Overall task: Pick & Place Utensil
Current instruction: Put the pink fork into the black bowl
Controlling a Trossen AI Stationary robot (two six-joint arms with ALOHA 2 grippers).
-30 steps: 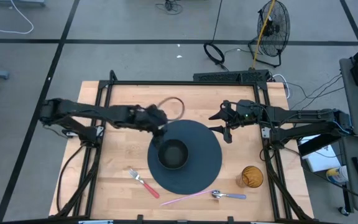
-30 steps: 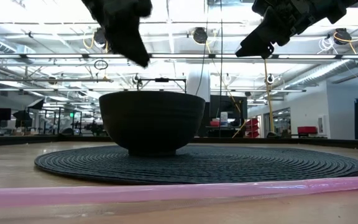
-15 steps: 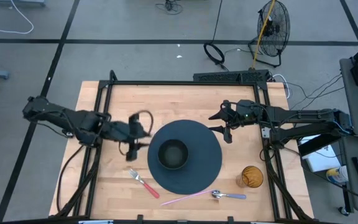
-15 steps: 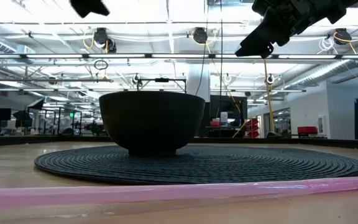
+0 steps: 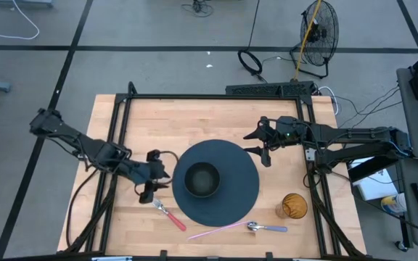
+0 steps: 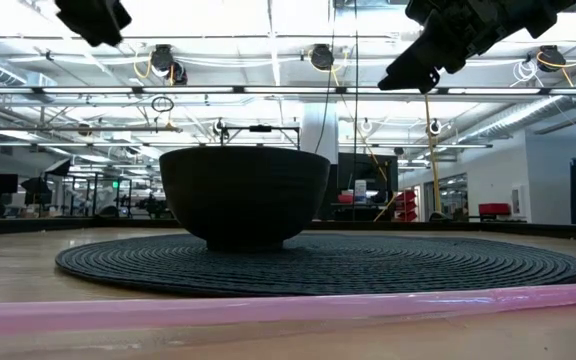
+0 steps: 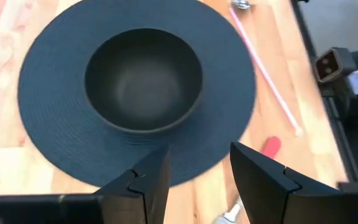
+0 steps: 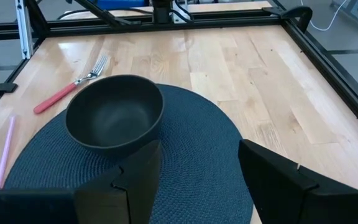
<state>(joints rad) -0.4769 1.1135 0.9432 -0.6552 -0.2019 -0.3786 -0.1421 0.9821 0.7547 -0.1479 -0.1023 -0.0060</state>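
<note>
My left end effector (image 5: 148,190) hovers open and empty above the red-handled fork (image 5: 166,212), which lies on the desk (image 5: 223,116) near its front edge, just beside the round mat (image 5: 232,197). Right end effector (image 5: 261,144) open, waiting over the mat's far-right rim.

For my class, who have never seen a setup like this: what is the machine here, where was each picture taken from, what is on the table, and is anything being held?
It is a robot with two dark arms at a wooden table, each ending in a two-finger claw. One picture looks straight down, one looks level across the tabletop, and one comes from a camera on each wrist.

On the table a dark bowl stands on a round dark mat. Beside the mat lie a red-handled fork, a pink straw, a spoon and an amber cup.

The left claw hovers open high above the fork. The right claw waits open at the mat's far edge. Neither holds anything.
</note>
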